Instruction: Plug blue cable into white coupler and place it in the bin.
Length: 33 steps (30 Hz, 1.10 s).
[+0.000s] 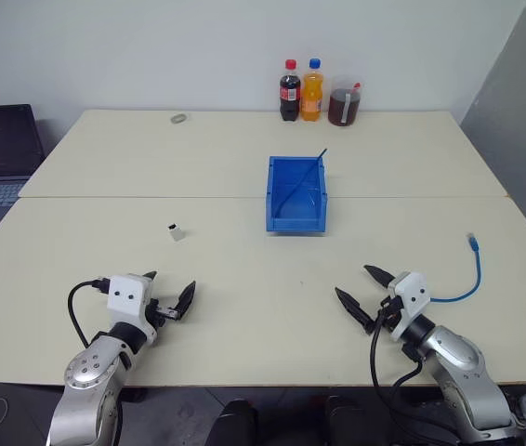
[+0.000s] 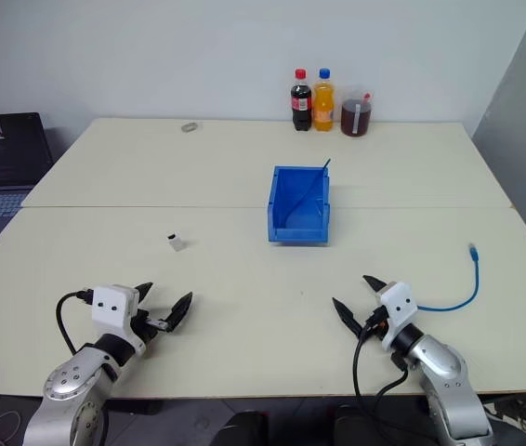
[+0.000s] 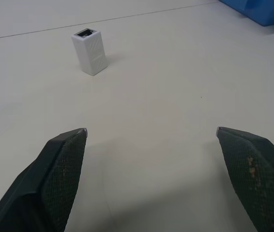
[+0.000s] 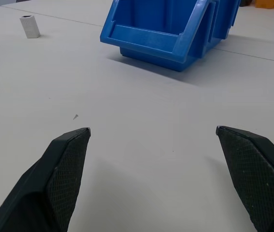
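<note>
Table (image 1: pixel 244 279): smooth, matt cream laminate, a thin seam running across it under the bin. Bin (image 1: pixel 296 195): bright blue moulded plastic, slight sheen on its walls. White coupler (image 3: pixel 90 51), left of the bin: matt white plastic, fine cross-hatch texture on one side. Blue cable (image 1: pixel 458 283), right of the bin: smooth light-blue sheath. Gripper fingers (image 4: pixel 67 169): black, finely knurled pads, matt.

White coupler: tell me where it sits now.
In the left eye view the white coupler stands on the table, left of the bin and ahead of the open left gripper.
</note>
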Each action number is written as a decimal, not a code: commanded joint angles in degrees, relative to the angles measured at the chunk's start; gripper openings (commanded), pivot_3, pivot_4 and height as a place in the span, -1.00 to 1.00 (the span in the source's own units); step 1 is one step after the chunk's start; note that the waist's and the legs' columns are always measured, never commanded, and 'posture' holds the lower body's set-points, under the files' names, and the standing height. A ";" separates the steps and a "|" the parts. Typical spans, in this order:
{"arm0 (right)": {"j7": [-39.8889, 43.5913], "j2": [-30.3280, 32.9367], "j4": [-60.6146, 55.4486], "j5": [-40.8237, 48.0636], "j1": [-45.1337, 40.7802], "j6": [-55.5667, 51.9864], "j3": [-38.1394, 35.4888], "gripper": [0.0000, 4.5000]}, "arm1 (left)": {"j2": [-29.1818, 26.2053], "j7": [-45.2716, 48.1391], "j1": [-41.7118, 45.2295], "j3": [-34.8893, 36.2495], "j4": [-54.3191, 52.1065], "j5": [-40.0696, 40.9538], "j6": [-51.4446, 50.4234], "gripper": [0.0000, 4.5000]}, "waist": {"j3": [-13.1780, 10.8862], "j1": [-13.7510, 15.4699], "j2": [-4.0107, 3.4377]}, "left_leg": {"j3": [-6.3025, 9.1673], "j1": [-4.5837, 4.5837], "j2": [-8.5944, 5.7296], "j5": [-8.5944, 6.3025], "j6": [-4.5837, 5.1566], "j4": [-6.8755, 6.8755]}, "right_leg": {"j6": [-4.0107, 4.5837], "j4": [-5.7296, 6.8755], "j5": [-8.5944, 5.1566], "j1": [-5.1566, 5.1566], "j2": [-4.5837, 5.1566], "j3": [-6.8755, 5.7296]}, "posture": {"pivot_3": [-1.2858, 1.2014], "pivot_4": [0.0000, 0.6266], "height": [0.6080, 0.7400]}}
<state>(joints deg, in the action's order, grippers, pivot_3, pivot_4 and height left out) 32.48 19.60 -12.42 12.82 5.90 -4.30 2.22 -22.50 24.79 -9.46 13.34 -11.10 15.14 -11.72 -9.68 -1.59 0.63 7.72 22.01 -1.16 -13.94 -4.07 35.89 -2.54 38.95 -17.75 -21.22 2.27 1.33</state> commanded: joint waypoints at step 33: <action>-5.61 -0.51 -8.96 1.46 2.77 -0.70 -5.37 0.97 | -15.04 28.08 10.76 -2.87 -0.06 10.83 -1.43 1.00 | -0.03 0.09 -0.03 | 0.03 0.02 0.01 0.00 0.00 -0.02 | 0.04 0.01 -0.02 -0.01 -0.01 -0.05 | 0.03 -0.52 1.00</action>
<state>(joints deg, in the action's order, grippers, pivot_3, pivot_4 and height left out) 28.38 19.23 -18.40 12.89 8.56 -4.73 -0.32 -36.57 51.34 -0.79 10.75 -10.86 24.83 -12.79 -9.71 -1.50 0.60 7.75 22.02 -1.15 -13.94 -4.07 35.87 -2.50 38.96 -17.77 -21.23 2.25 1.27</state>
